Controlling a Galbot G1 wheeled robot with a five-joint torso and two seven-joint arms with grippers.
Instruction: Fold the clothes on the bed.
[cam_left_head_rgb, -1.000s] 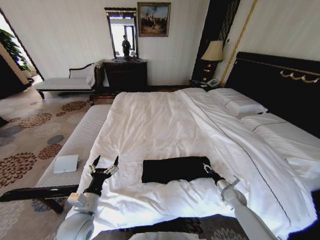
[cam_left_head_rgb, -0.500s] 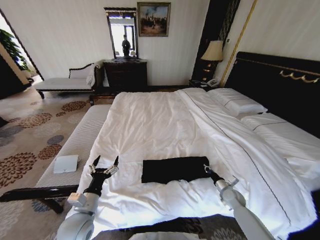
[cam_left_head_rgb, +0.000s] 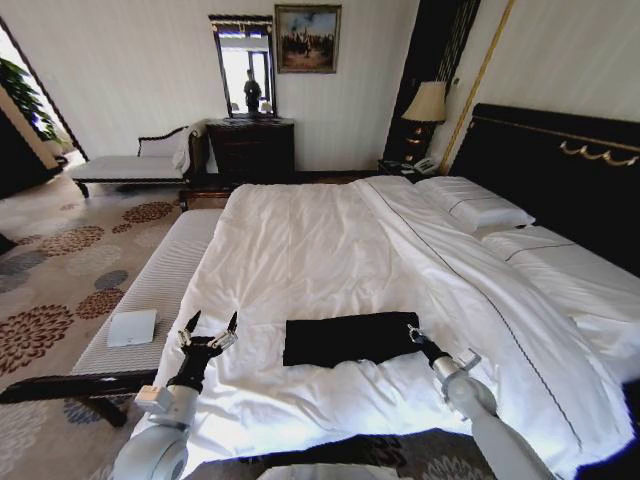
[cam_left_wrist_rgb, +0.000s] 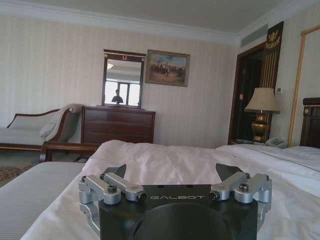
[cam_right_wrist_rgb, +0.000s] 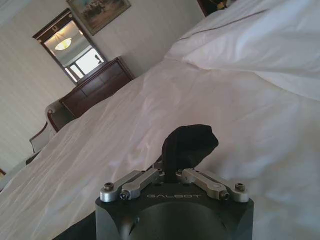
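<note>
The clothes (cam_left_head_rgb: 345, 338), a black T-shirt folded into a flat rectangle, lie on the white duvet near the foot of the bed (cam_left_head_rgb: 310, 250). My right gripper (cam_left_head_rgb: 413, 335) is at the rectangle's right edge, shut on a pinch of the black fabric (cam_right_wrist_rgb: 187, 145), which stands up in a small peak between its fingers. My left gripper (cam_left_head_rgb: 208, 333) hovers open over the duvet's left edge, well left of the shirt, fingers (cam_left_wrist_rgb: 120, 172) spread with nothing between them.
A white-cushioned bench (cam_left_head_rgb: 150, 295) runs along the bed's left side, with a small white box (cam_left_head_rgb: 132, 327) on it. Pillows (cam_left_head_rgb: 475, 205) and the dark headboard (cam_left_head_rgb: 560, 170) are at the right. A dresser (cam_left_head_rgb: 250, 148) and chaise (cam_left_head_rgb: 130, 165) stand by the far wall.
The right gripper has barely shifted along the shirt's right edge, now closed on the fabric. The left arm has not moved.
</note>
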